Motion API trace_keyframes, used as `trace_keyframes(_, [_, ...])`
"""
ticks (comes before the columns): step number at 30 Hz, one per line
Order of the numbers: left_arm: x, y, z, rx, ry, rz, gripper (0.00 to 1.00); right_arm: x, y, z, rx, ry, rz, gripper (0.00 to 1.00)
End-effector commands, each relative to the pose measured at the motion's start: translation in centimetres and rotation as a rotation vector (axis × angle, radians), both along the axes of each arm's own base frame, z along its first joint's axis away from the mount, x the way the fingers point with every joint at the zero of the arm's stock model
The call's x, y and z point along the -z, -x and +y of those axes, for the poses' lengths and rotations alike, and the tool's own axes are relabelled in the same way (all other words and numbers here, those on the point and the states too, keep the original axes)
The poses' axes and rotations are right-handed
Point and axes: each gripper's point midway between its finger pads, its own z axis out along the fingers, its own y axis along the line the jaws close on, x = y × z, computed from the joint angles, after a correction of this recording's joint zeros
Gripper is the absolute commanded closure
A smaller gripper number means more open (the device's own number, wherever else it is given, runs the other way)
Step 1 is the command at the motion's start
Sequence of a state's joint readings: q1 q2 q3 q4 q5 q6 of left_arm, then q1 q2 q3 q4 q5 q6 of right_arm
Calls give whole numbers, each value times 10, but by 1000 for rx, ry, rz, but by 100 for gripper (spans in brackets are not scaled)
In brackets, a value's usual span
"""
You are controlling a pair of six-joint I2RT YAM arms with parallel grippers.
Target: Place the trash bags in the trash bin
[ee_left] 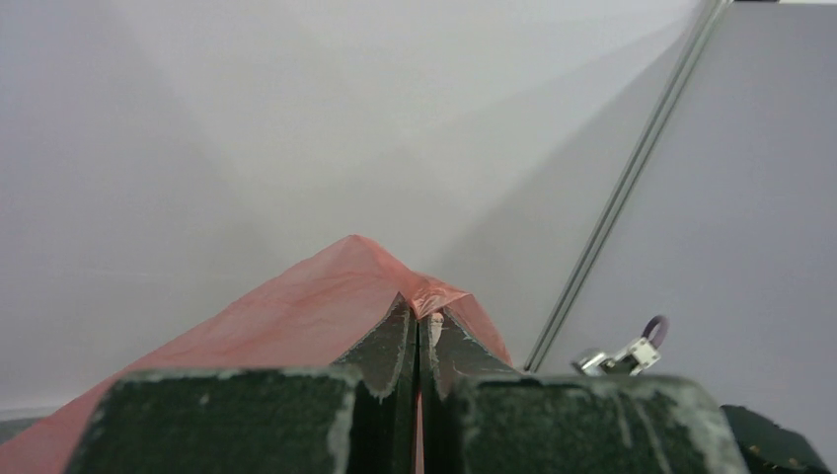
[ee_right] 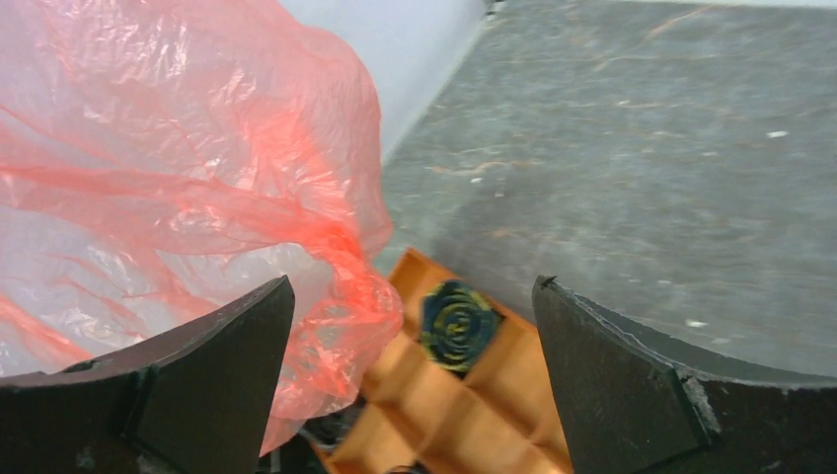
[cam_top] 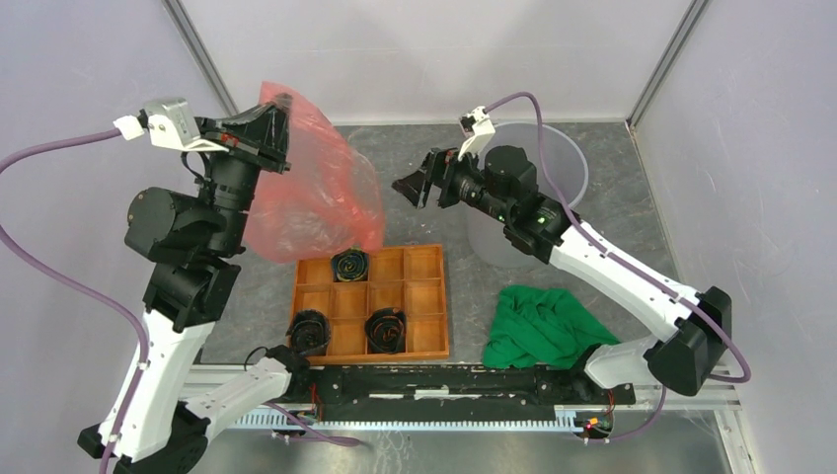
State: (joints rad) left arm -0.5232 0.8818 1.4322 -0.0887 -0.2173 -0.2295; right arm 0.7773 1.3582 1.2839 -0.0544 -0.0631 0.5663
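Note:
The red translucent trash bag (cam_top: 316,188) hangs in the air at the back left, its lower end near the orange tray. My left gripper (cam_top: 277,109) is shut on the bag's top corner; in the left wrist view the red film (ee_left: 326,306) is pinched between the closed jaws of the left gripper (ee_left: 422,318). My right gripper (cam_top: 413,188) is open and empty, just right of the bag, facing it. In the right wrist view the bag (ee_right: 178,178) fills the left side beyond the right gripper (ee_right: 415,296). The light grey trash bin (cam_top: 563,163) stands at the back right, partly hidden by the right arm.
An orange compartment tray (cam_top: 373,301) with three dark rolled items lies at the front centre; it also shows in the right wrist view (ee_right: 464,395). A green cloth (cam_top: 541,326) lies at the front right. Enclosure walls stand all round.

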Motion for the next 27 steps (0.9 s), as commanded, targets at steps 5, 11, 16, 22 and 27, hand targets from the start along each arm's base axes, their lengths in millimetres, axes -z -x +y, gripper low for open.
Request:
trace_keyframes(5, [-56, 22, -2, 83, 114, -143, 98, -1, 48, 65, -236, -279, 170, 2])
trace_keyframes(11, [-62, 24, -5, 107, 121, -157, 98, 11, 90, 118, -410, -321, 245, 2])
trace_keyframes(16, [-61, 26, -5, 113, 121, -153, 98, 14, 106, 147, -486, -358, 283, 7])
trace_keyframes(22, [-57, 27, -4, 117, 131, -144, 98, -5, 109, 153, -539, -512, 309, 44])
trace_keyframes(27, [-56, 30, -3, 121, 141, -140, 98, -51, 97, 133, -535, -596, 166, 99])
